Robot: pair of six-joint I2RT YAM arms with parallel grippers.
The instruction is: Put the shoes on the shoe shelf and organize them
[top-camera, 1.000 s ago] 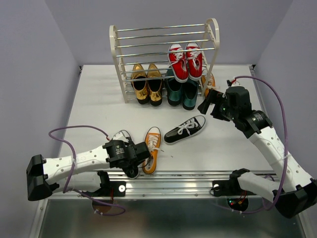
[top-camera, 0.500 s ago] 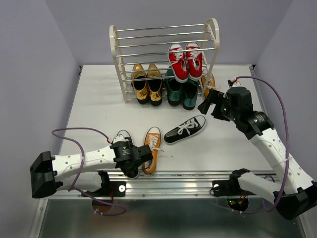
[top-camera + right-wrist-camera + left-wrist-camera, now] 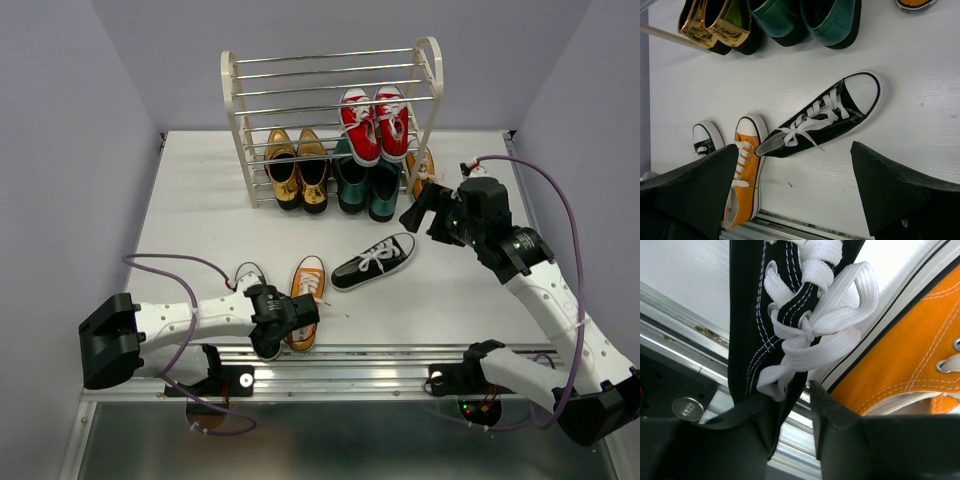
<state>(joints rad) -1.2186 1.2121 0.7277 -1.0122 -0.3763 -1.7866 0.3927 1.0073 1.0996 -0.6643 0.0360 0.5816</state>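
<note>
Black canvas and white laces are filling my left wrist feed. The left pincer (image 3: 792, 407) is hovering over the black sneaker (image 3: 752, 315) that is lying near the front edge of the desk (image 3: 200, 200). Its two fingers (image 3: 747, 417) are standing a narrow gap apart, with the sneaker's rim and loose lace ends between them. I cannot tell whether they are squeezing the canvas or only straddling it. An orange sneaker (image 3: 905, 360) is lying close alongside on the right.

On the overhead camera I am seeing the right pincer (image 3: 420, 208) hanging above the desk near the right end of the shelf (image 3: 236, 110). Its own feed is showing its fingers (image 3: 695, 190) spread wide apart. Below it the second black sneaker (image 3: 825, 117) is resting on its sole, slanted, in the middle of the desk and well apart from the shelf.

Two red sneakers (image 3: 376, 123) are sitting side by side on a middle tier toward the right, heels facing me. The second orange sneaker (image 3: 423, 165) is peeking out by the shelf's right foot, partly hidden. A gold pair (image 3: 298, 170) and a green pair (image 3: 367, 185) are standing side by side at the shelf's bottom. I cannot tell whether they are on the lowest rods or on the desk.
</note>
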